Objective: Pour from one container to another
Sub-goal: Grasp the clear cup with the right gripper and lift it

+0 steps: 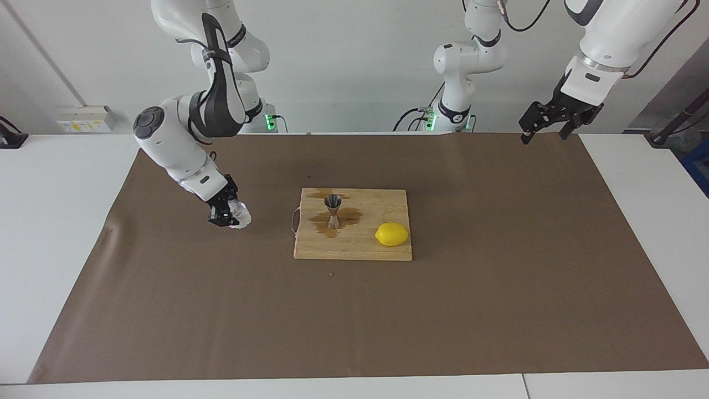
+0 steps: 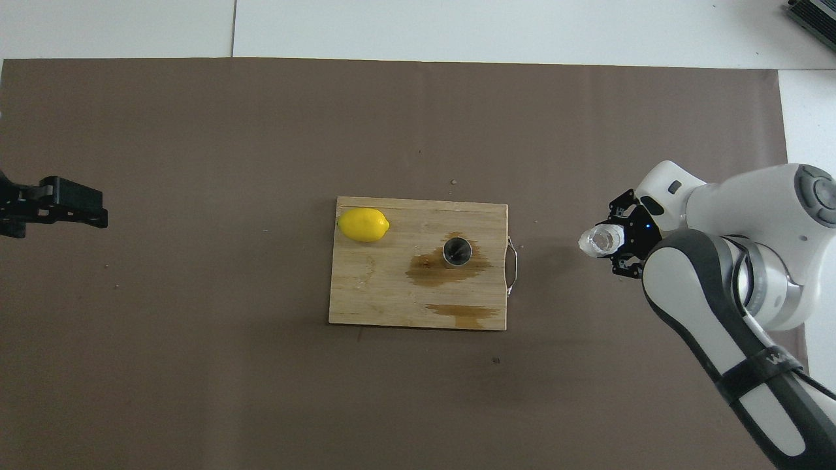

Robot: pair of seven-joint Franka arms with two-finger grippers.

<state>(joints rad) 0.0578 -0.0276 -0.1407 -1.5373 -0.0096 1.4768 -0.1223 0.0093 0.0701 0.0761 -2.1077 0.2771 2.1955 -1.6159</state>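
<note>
One cup, one jigger, one lemon. Right tool clamped on cup near worktop's right-arm edge. Jigger upright mid-worktop, contents unreadable. Left tool waiting, spread, raised at worktop's left-arm edge.

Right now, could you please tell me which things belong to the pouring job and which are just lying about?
Job:
- crinkled cup, at the right gripper
- steel jigger, standing on the board

Lying about:
- lemon
- cutting board
- left gripper, waiting
</note>
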